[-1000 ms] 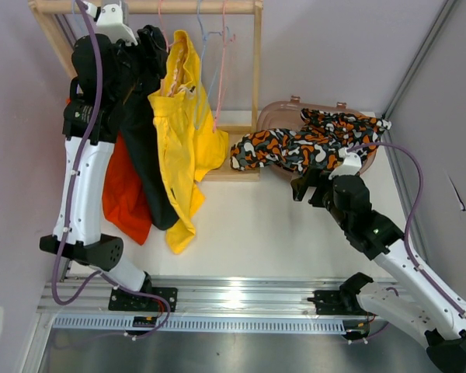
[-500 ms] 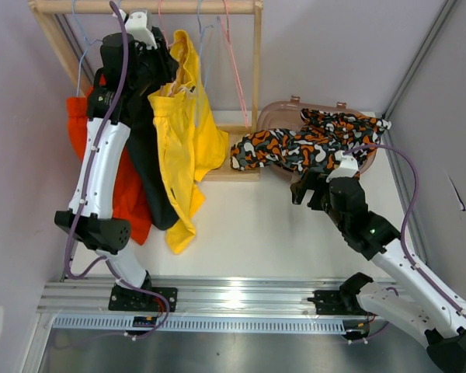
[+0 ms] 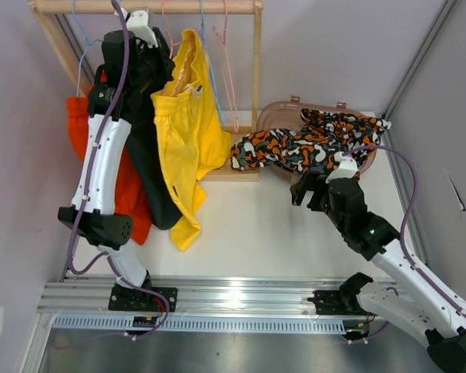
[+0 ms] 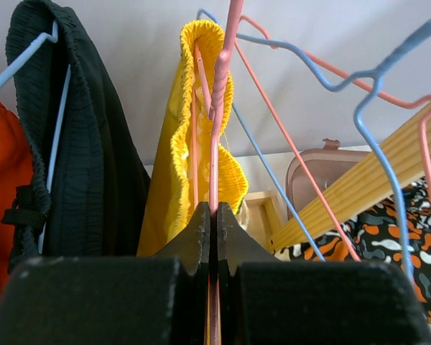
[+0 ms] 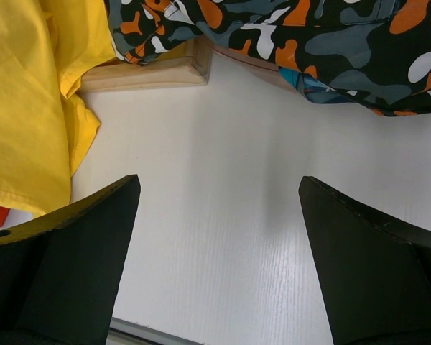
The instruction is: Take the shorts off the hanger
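Three pairs of shorts hang on wire hangers from the wooden rack [image 3: 256, 78]: orange-red [image 3: 128, 198], black [image 3: 151, 167] and yellow [image 3: 188, 132]. My left gripper [image 3: 161, 66] is up at the rail, between the black and yellow pairs. In the left wrist view it [image 4: 215, 213] is shut on the pink hanger [image 4: 217, 122] that carries the yellow shorts [image 4: 179, 144]. Black-white-orange patterned shorts [image 3: 307, 144] lie across the tub [image 3: 273, 110]. My right gripper [image 3: 304, 192] hovers low over the table in front of them, open and holding nothing [image 5: 219, 185].
Empty blue [image 4: 377, 79] and pink hangers [image 3: 231, 70] hang on the rail to the right of the yellow pair. The rack's wooden base [image 5: 151, 72] lies near the patterned shorts [image 5: 309, 36]. White table [image 5: 223, 215] shows beneath the right gripper. Walls close in on both sides.
The left arm swung right toward the yellow shorts and its jaws shut on the pink hanger. The yellow shorts shifted slightly. The right arm barely moved.
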Action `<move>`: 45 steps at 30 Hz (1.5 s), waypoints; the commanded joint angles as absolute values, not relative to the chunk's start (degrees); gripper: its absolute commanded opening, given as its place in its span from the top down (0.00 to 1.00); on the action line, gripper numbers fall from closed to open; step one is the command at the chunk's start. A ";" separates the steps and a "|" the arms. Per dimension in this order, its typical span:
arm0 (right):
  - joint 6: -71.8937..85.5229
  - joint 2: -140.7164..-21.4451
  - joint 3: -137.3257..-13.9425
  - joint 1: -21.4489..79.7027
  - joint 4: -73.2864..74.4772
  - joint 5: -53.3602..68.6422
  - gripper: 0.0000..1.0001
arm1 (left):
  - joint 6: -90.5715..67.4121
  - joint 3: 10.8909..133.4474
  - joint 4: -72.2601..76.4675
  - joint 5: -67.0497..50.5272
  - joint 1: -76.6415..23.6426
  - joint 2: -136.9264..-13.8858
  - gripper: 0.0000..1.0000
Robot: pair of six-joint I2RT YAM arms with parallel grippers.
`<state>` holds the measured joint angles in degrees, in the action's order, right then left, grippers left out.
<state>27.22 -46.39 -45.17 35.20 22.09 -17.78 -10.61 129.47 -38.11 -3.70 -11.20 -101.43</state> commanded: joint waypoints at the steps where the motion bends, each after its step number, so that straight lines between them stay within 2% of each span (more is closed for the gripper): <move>1: 28.04 -45.00 -47.01 36.64 22.32 -19.33 0.00 | -12.04 134.73 -37.18 -5.89 -11.07 -98.97 1.00; 6: 27.34 -43.33 -48.86 40.86 22.77 -21.09 0.00 | -12.74 141.15 -38.94 -7.20 -11.07 -97.39 1.00; 11: 25.67 -46.92 -54.83 51.48 20.13 -23.97 0.01 | -13.01 133.69 -38.14 -7.03 -11.07 -91.25 1.00; 12: 25.14 -48.33 -57.89 57.51 19.52 -26.17 0.00 | -13.01 131.68 -38.06 -6.94 -11.07 -90.45 1.00; 15: 20.76 -56.66 -63.35 69.56 16.27 -34.96 0.01 | -13.18 126.84 -37.18 -6.68 -11.07 -87.20 1.00; 19: 17.23 -72.30 -80.10 76.36 14.33 -38.58 0.00 | -14.32 123.93 -36.65 -8.78 -11.07 -84.99 1.00; 23: 16.00 -89.94 -94.54 78.40 12.48 -36.57 0.01 | -15.90 121.47 -36.12 -10.28 -11.25 -82.89 1.00; 29: 13.89 -106.94 -119.21 79.54 16.78 -35.95 0.01 | -16.00 117.69 -35.60 -11.16 -11.25 -79.19 1.00; 32: 12.75 -112.75 -126.18 79.54 17.93 -36.74 0.01 | -15.91 116.02 -36.21 -12.56 -11.25 -77.35 1.00; 36: 11.60 -115.31 -127.27 79.02 16.00 -40.25 0.01 | -16.00 114.35 -36.48 -13.45 -11.16 -73.92 1.00; 38: 12.12 -115.66 -126.65 78.66 16.08 -41.65 0.10 | -16.00 114.34 -36.56 -13.27 -11.08 -72.69 1.00; 39: 12.56 -115.75 -125.35 78.31 16.61 -41.92 0.24 | -16.00 114.61 -37.35 -13.18 -11.07 -72.60 1.00; 41: 13.70 -114.79 -122.80 78.31 16.79 -44.02 0.40 | -16.08 115.92 -38.05 -13.53 -11.07 -72.77 1.00; 42: 14.06 -114.35 -121.04 78.40 16.53 -44.73 0.52 | -16.17 116.36 -38.49 -13.62 -11.07 -72.77 1.00; 44: 15.02 -111.38 -113.50 78.84 14.78 -46.05 0.70 | -16.35 116.19 -38.50 -13.80 -11.07 -71.99 1.00; 45: 16.07 -110.14 -110.77 79.45 13.55 -46.66 0.94 | -16.35 116.02 -38.15 -13.80 -11.07 -71.72 1.00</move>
<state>13.80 -113.25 -116.88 78.85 14.48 -41.56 -15.03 113.91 -41.85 -12.32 -11.22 -73.49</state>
